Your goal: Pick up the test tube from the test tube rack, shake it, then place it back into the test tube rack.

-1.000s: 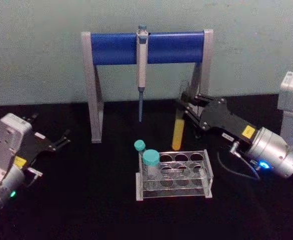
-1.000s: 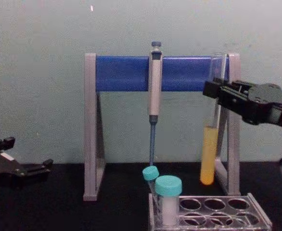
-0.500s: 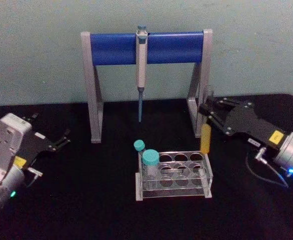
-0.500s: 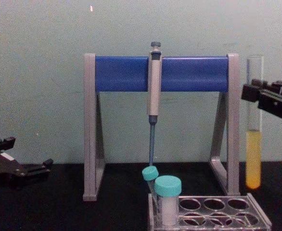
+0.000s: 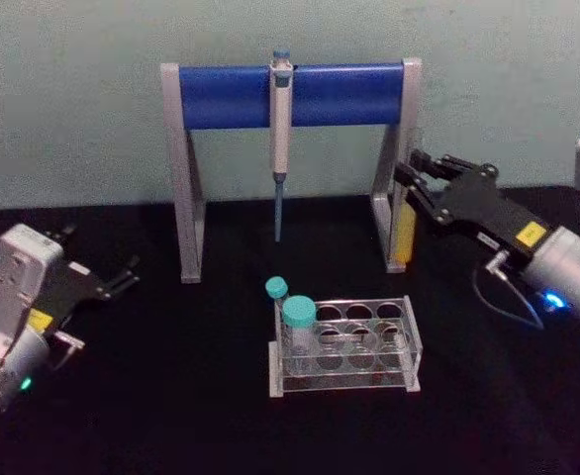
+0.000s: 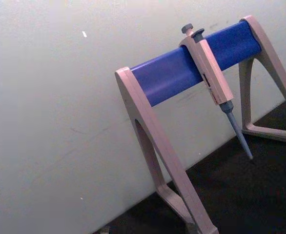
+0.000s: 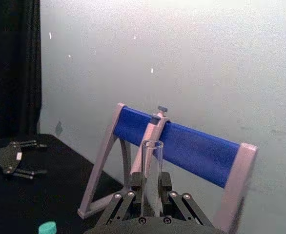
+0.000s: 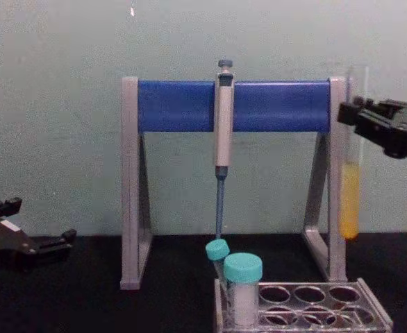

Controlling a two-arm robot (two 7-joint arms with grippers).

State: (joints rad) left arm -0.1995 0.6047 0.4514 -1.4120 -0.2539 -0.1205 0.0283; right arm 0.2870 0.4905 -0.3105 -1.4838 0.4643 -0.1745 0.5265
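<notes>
Nearest: test tube rack (image 5: 344, 348) on the black table (image 5: 171, 396), with two teal-capped tubes (image 5: 298, 317) at its left end and the other holes vacant. Left gripper (image 5: 124, 277) is parked low at far left, fingers spread, holding nothing. Further back, to the right: right gripper (image 5: 412, 178) is clamped on the upper part of the test tube (image 5: 403, 236). The tube hangs near upright in the air, above and behind the rack's right end, with yellow liquid in its lower part. The right wrist view shows its open mouth standing up between the jaws. In the chest view the tube overlaps the right leg of the pipette stand (image 8: 233, 105). Contact cannot be judged; it is probably just in front. The pipette (image 8: 222, 121) hangs at mid-bar. Progress, as judged: pickup done, shaking apparently under way, return to the rack outstanding. Versus half a second ago, the tube has risen and swung left, from outboard of the leg to over it. A second ago it sat inside the leg, tilted. Left gripper and rack are unchanged.
</notes>
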